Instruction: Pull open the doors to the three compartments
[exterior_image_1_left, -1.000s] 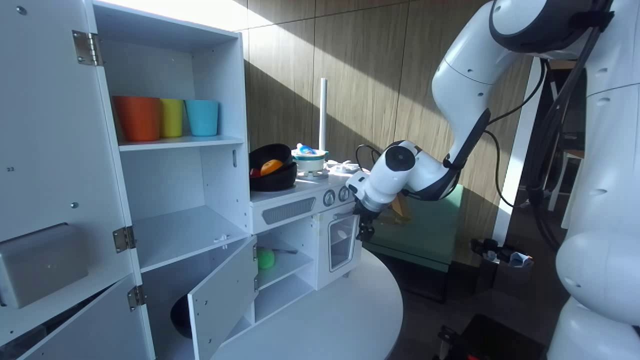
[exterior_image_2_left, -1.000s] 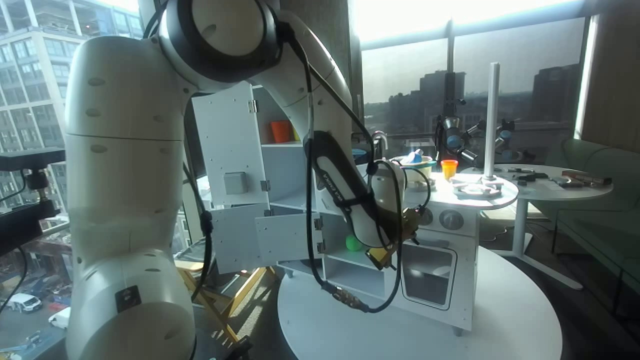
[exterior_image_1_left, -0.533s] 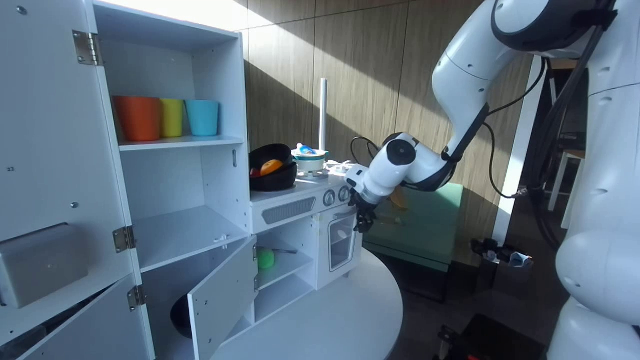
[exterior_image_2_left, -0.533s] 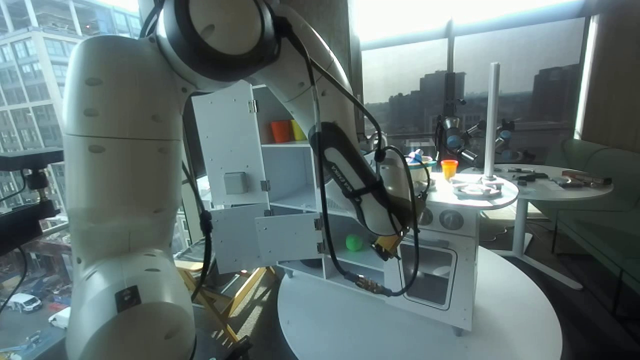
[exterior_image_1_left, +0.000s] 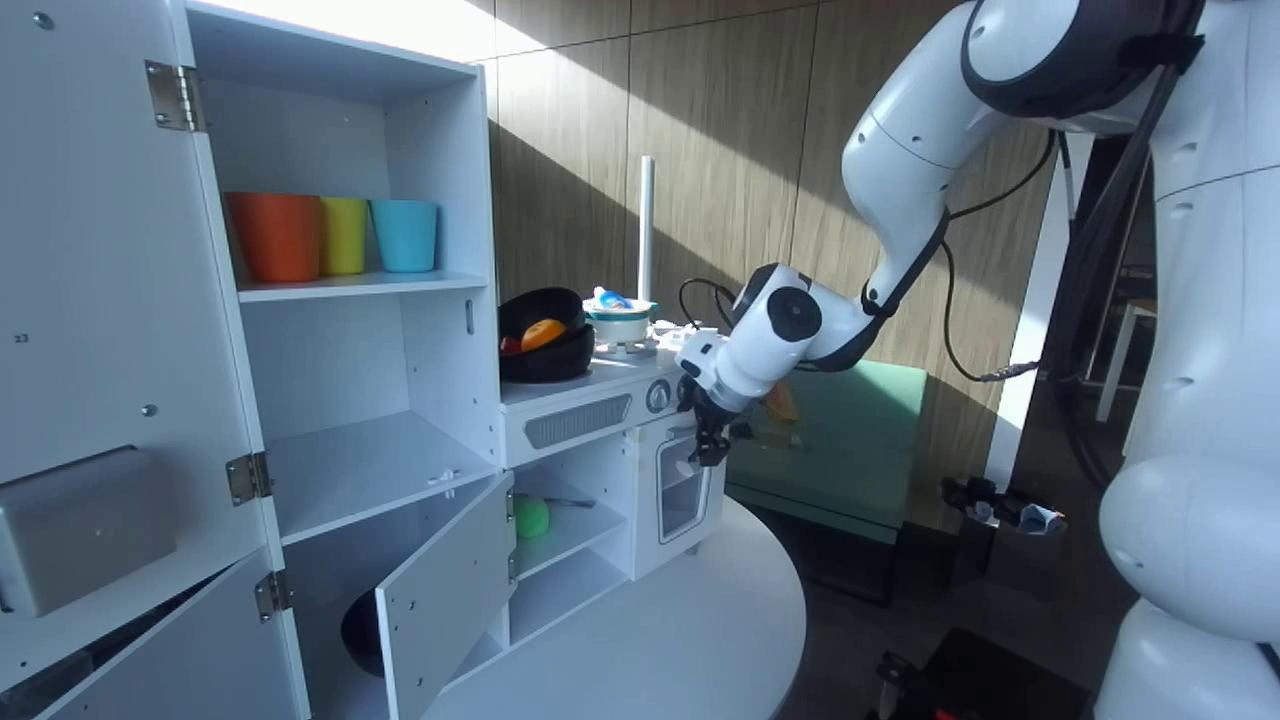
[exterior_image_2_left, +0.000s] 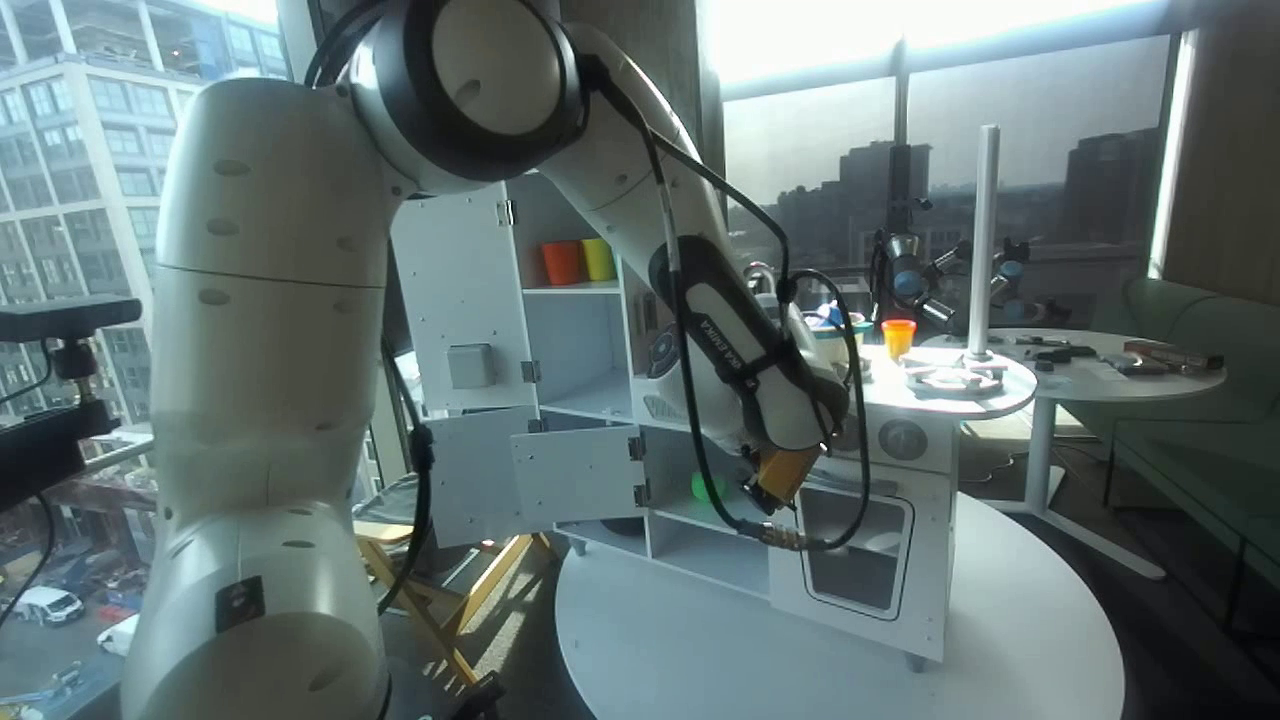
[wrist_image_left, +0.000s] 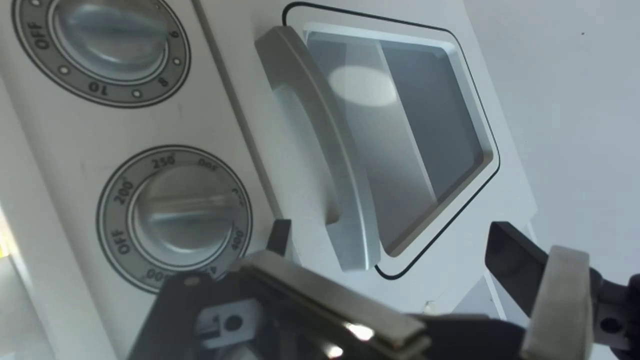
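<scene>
Gripper (wrist_image_left: 397, 250): fingers wide apart, nothing held. Grey curved bar handle (wrist_image_left: 344, 155) near, ~11 o'clock in wrist view; contact can't tell. Spread + tilt prob. to straddle the bar. Round grey dial (wrist_image_left: 185, 215) at 9 o'clock, snag risk for that finger IMO. Handle's on white rectangular windowed door (exterior_image_1_left: 647, 515), closed = last one to pull, I'd say; hinge n/v. From there ~8 o'clock in an ext. view: flat white middle door (exterior_image_1_left: 455, 590) & flat white far door (exterior_image_1_left: 190, 650), both swung out, so middle white box cubby (exterior_image_1_left: 585, 530) (round green item (exterior_image_1_left: 532, 518) inside) & far white box cubby (exterior_image_1_left: 325, 560) are exposed. White toy kitchen (exterior_image_1_left: 515, 435) on round white bench (exterior_image_1_left: 690, 640), prob. for reach.
</scene>
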